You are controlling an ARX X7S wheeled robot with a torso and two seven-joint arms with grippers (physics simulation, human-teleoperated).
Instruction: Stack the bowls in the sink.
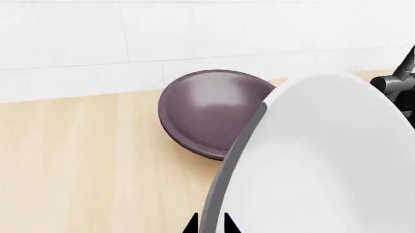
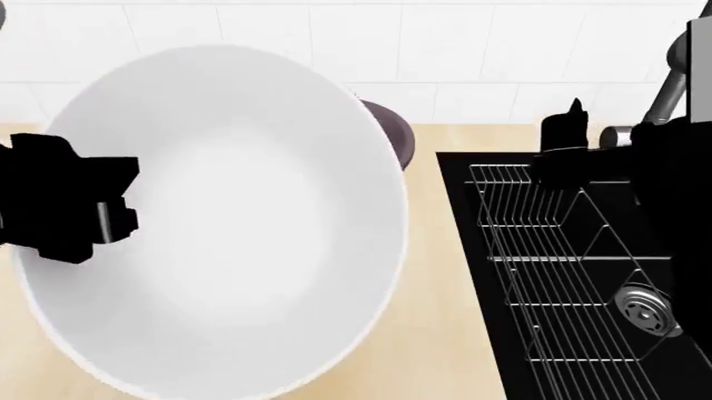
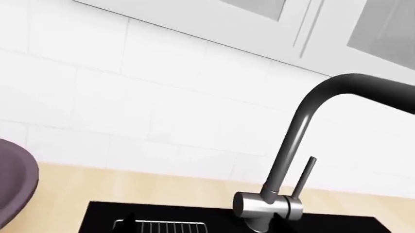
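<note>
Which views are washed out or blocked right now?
Head view: the white bowl, held at its rim by the left hand, blocks much of the left half, nearly featureless. Left wrist view: soft sheen on the dark bowl. Right wrist view: sharp faucet, evenly lit.

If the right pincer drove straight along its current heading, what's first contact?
Probably the faucet: it stands nearly dead ahead in the right wrist view, above the sink's back edge, with the tiled wall behind it. Depth is unclear, and the pincer's fingertips aren't visible there.
</note>
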